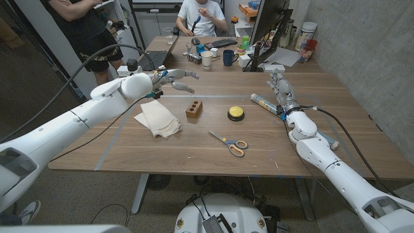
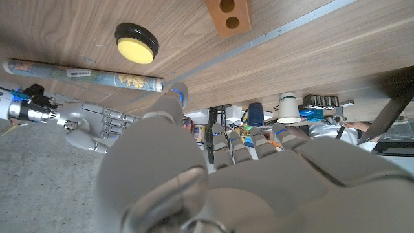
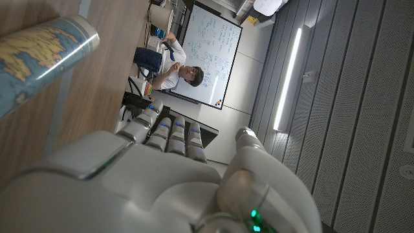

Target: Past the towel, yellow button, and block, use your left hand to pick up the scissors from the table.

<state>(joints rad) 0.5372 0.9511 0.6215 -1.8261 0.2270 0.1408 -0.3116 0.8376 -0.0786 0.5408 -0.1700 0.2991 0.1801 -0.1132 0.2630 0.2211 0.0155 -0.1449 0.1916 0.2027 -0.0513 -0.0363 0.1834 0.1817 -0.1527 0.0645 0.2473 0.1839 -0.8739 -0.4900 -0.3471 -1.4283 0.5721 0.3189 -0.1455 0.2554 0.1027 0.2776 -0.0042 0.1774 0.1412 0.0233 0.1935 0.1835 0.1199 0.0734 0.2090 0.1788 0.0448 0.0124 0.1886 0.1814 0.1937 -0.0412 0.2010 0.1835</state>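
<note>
My left hand [image 1: 173, 76] hovers over the far left part of the counter [image 1: 213, 152], fingers spread and holding nothing, beyond the crumpled towel [image 1: 158, 119]. The scissors [image 1: 229, 142] lie flat on the counter nearer my body, in front of the yellow button [image 1: 236, 113] and the brown block [image 1: 194, 109], well apart from that hand. My right hand [image 1: 282, 90] hovers over the counter's right side, fingers stretched out and empty, just beside a rolled printed tube [image 1: 264, 102]. Past the counter's far edge stand a white cup [image 1: 207, 59] and a dark blue mug [image 1: 229, 57]; what is in them I cannot tell from here. A person [image 1: 202, 16] sits behind them.
</note>
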